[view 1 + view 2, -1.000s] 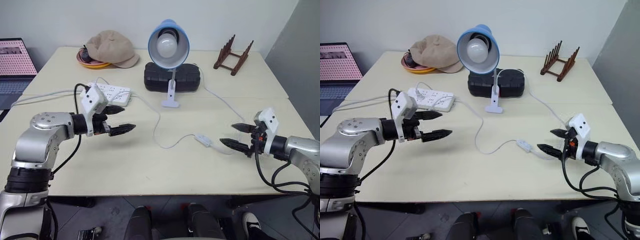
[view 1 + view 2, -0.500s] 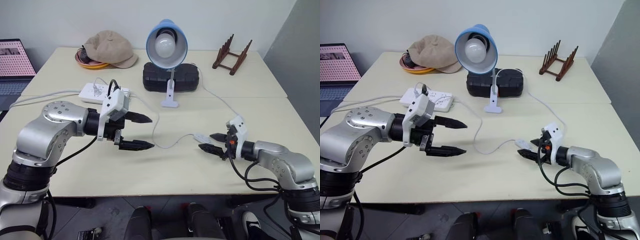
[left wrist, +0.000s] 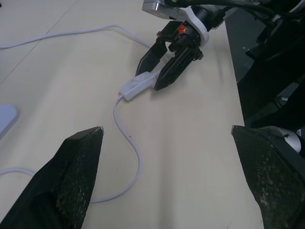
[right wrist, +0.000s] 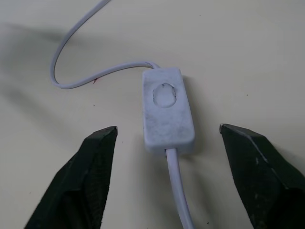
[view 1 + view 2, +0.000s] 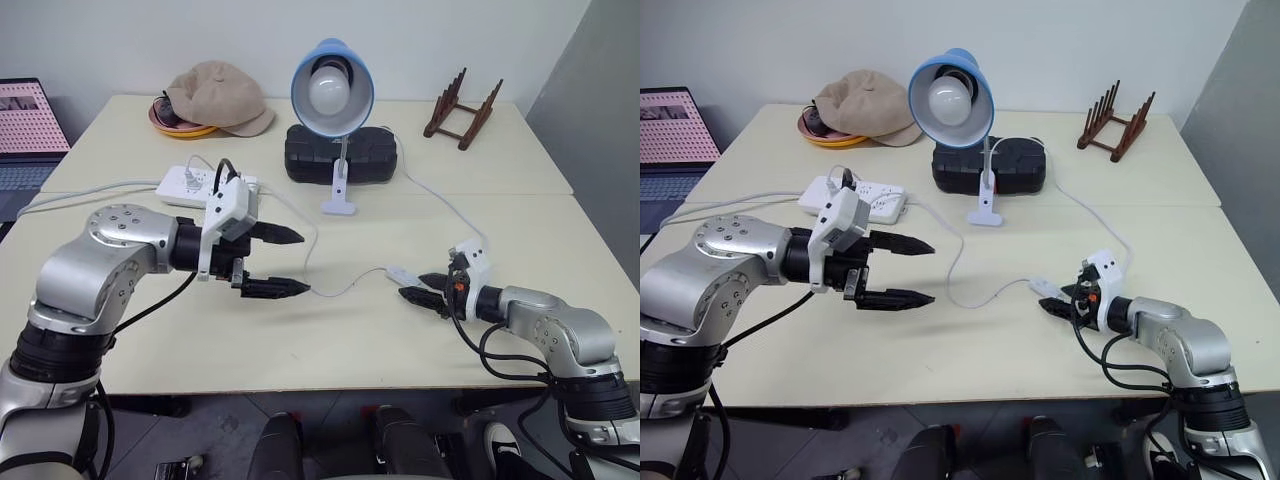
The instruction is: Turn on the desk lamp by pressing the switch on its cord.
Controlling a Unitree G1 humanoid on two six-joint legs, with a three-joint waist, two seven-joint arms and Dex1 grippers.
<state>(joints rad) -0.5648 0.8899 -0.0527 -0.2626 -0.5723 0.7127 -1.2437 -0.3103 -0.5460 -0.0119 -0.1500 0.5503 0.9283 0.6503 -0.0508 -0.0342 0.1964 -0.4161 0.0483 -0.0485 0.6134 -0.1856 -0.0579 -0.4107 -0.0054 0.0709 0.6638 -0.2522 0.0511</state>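
I see my right gripper point(image 5: 418, 287) low near the tabletop's point(image 5: 330, 340) front edge, its two black textured fingers spread, flanking the switch point(image 4: 167, 109) without touching; one smooth white oblong switch, oval button up, lies flat, long axis running along the cord point(image 5: 340, 288); my left gripper point(image 5: 288, 262) hovers wide open, empty; farther back stands one desk lamp point(image 5: 333, 88), round blue shade facing me.

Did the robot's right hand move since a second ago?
Yes. The right gripper moved leftward and down toward the table, toward the switch, which now lies between its fingers.
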